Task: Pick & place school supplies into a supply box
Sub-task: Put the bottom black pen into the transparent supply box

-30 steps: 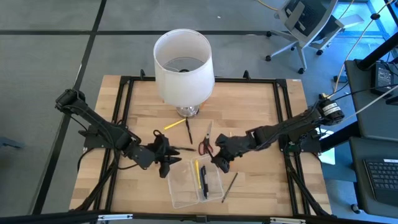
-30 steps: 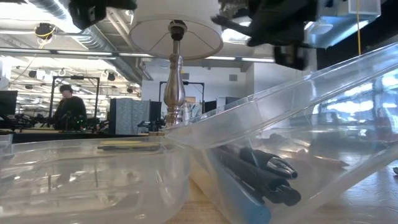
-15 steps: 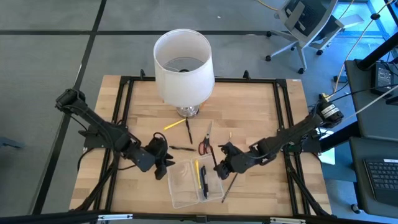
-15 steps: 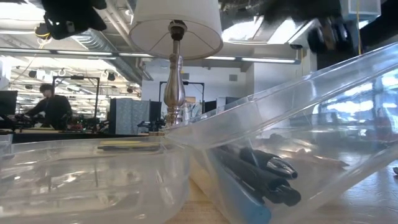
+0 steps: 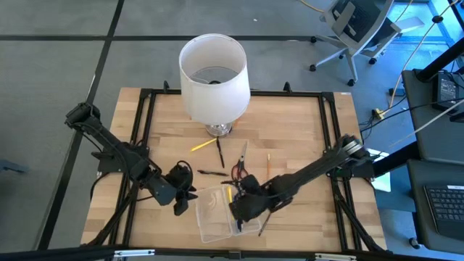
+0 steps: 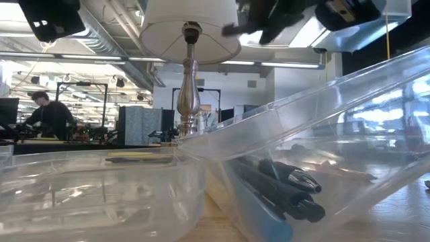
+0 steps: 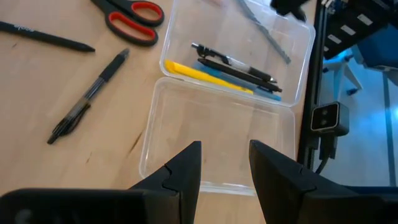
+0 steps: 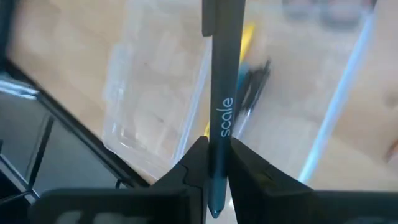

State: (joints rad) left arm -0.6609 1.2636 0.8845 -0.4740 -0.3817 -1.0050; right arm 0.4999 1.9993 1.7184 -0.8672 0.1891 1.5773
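The clear supply box [image 5: 226, 215] lies open near the table's near edge, with black, yellow and blue pens [image 7: 233, 67] in one half [image 7: 292, 62]; the other half [image 7: 211, 143] is empty. My right gripper [image 5: 243, 206] hovers over the box, shut on a dark pen [image 8: 219, 118]. My left gripper [image 7: 224, 165] is open just left of the box [image 5: 181, 197] and touches nothing. Red-handled scissors [image 5: 238, 171], black pens [image 5: 212, 172] [image 5: 220, 152], a yellow pencil [image 5: 202, 145] and an orange pencil [image 5: 267, 162] lie flat on the wood. My right gripper pinches the dark pen printed "scale" near one end [image 8: 217, 168] between its two fingers [image 8: 194, 163]. The pen lies across the fingers and sticks out to the side of them. It is lifted clear, above the box; its short end [image 8: 214, 210] shows past the pinch.
A white-shaded lamp [image 5: 214, 69] stands on its metal base [image 5: 219, 130] at the table's far middle. A grey pen [image 5: 265, 220] lies beside the box's right wall. A black frame rail [image 5: 148, 116] borders the table. A person [image 6: 47, 117] sits far behind.
My right gripper, shut on the dark pen, has moved from beside the scissors toward the near edge and leftward until it is over the box. My left gripper has drawn back a little toward the table's left and near edge.
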